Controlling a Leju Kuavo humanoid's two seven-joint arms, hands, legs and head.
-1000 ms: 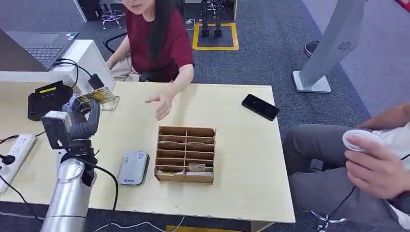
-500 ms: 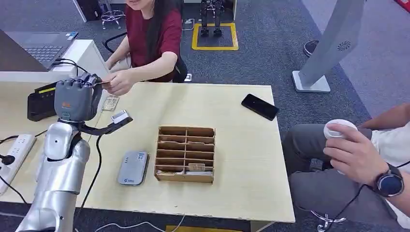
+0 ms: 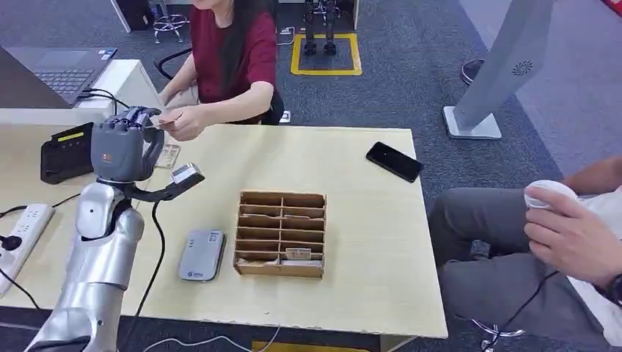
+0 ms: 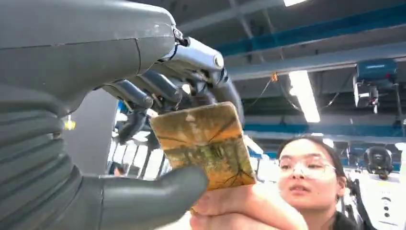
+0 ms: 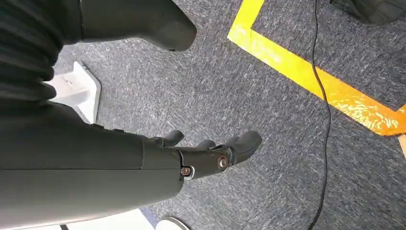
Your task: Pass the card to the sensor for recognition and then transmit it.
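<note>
My left hand (image 3: pixel 125 145) is raised over the table's far left corner, its back toward the head camera. In the left wrist view this hand (image 4: pixel 95 72) is opening to let go of a yellow-brown patterned card (image 4: pixel 206 143). A person in a red shirt reaches across, and that person's hand (image 3: pixel 185 123) grips the card's (image 3: pixel 163 121) other end; the fingers (image 4: pixel 239 211) show under it. The grey card reader (image 3: pixel 202 254) lies flat on the table, below and to the right of my left arm. My right hand (image 5: pixel 201 155) hangs over the carpet with its fingers apart and nothing in it.
A cardboard slotted organiser (image 3: pixel 281 235) stands mid-table beside the reader. A second card (image 3: pixel 167 155) lies under my raised hand. A black terminal (image 3: pixel 66 150) and a power strip (image 3: pixel 22 235) sit at the left, a black phone (image 3: pixel 394 161) far right. Another person sits at the right edge.
My left hand has risen and turned from over the table toward the person in red. That person's hand, open over the table a second ago, now grips the card.
</note>
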